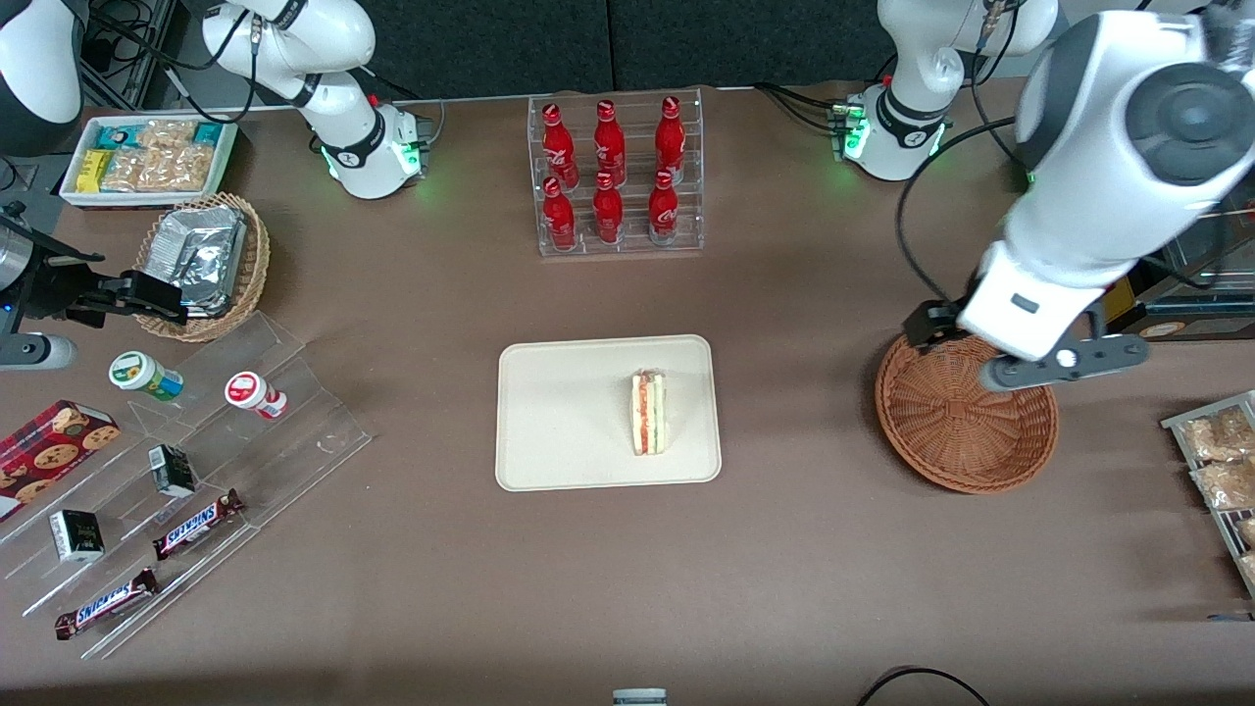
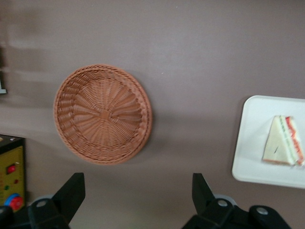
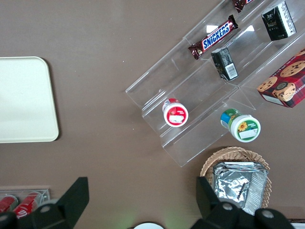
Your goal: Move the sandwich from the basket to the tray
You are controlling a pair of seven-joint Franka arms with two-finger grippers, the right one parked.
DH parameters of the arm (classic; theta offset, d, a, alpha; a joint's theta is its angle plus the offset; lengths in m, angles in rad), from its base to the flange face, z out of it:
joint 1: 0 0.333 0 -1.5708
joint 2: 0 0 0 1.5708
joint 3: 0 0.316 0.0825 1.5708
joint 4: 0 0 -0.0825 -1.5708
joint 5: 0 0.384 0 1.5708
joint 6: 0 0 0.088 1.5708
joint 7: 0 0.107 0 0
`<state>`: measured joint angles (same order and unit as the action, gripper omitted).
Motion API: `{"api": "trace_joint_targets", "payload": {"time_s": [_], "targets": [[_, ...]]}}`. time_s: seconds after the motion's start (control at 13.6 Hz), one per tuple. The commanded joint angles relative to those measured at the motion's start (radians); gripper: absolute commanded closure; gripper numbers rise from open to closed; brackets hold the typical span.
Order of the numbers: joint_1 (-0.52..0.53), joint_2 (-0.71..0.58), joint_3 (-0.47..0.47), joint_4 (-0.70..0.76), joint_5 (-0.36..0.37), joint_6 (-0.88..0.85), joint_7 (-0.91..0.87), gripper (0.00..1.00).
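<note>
1. Front view finding: the sandwich lies on the tray, near the edge closest to the working arm, long axis running toward the camera.
2. The basket holds nothing, and stands apart from the tray on the bench.
3. The claw hangs above the basket, fingers spread wide, gripping nothing.
4. Assessment: placement appears complete; the sandwich lies sideways from the claw, toward the parked arm's end.

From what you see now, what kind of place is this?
Probably a lab mock-up of a snack shop: cola bottles in a clear rack, Snickers bars on steps. The open claw hangs over the empty basket.
</note>
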<state>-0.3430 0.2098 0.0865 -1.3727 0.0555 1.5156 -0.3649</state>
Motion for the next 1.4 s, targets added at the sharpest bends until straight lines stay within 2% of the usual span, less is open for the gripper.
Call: {"api": "trace_joint_targets", "payload": {"time_s": [0.0,0.29,0.74,0.88,1.03,1.33], "targets": [[-0.007,-0.05,0.056,-0.028,-0.023,-0.028,0.104,0.0],[-0.011,-0.073,0.119,-0.028,-0.025,-0.057,0.184,0.0],[-0.065,-0.053,0.142,-0.02,-0.042,-0.044,0.146,0.0],[-0.05,-0.055,0.147,-0.02,-0.054,-0.044,0.152,0.0],[0.04,-0.053,0.113,-0.019,-0.1,-0.044,0.185,0.01],[0.24,-0.073,-0.069,-0.017,-0.095,-0.061,0.227,0.0]]}}
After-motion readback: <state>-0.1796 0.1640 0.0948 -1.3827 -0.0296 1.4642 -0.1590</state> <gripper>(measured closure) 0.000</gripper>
